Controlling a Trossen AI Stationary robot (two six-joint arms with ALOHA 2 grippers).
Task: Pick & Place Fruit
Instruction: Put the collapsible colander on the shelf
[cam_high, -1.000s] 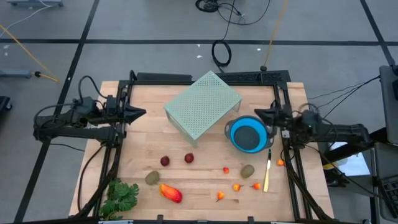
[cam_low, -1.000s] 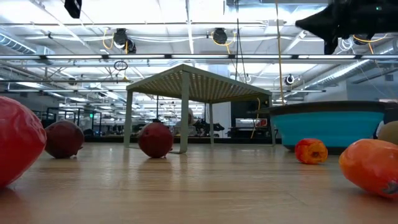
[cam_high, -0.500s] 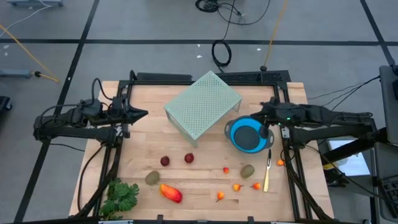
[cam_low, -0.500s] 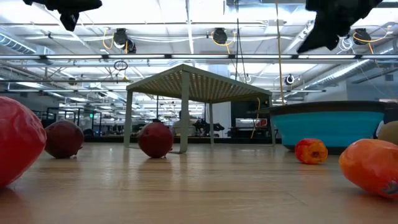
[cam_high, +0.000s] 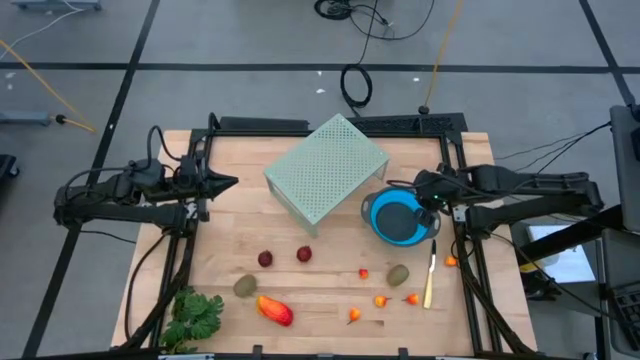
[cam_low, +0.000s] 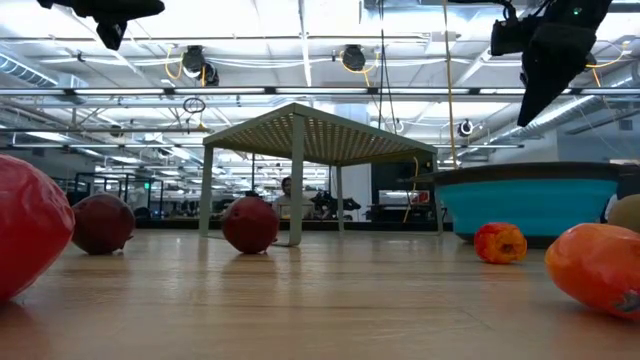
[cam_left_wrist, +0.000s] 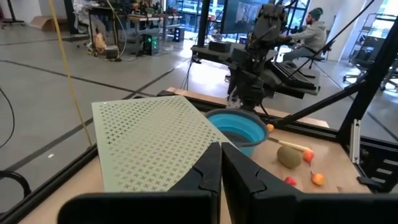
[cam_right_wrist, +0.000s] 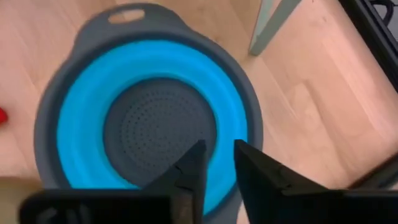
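The fruit lies loose on the wooden table: two dark-red balls (cam_high: 265, 258) (cam_high: 304, 254), two olive-brown ovals (cam_high: 245, 286) (cam_high: 398, 274), a longer red-orange piece (cam_high: 275, 310) and several tiny orange-red ones such as (cam_high: 381, 300). A blue bowl with a grey rim (cam_high: 400, 216) stands at the right. My right gripper (cam_right_wrist: 217, 152) hangs above the bowl's far right part, pointing steeply down, its fingers a narrow gap apart and holding nothing. My left gripper (cam_left_wrist: 221, 155) waits shut, high over the table's left edge (cam_high: 228, 182), pointing level toward the right.
A pale green perforated stand (cam_high: 326, 168) sits on its legs at the table's far middle, beside the bowl. A leafy green bunch (cam_high: 195, 318) lies at the near left corner, and a knife with a yellow handle (cam_high: 430, 272) lies near the right edge. A person (cam_left_wrist: 311, 31) sits beyond the table.
My right gripper has come down over the blue bowl's right part and has tipped from level to steeply downward. My left gripper has tipped down slightly at the wrist. The fruit and the bowl have stayed in place.
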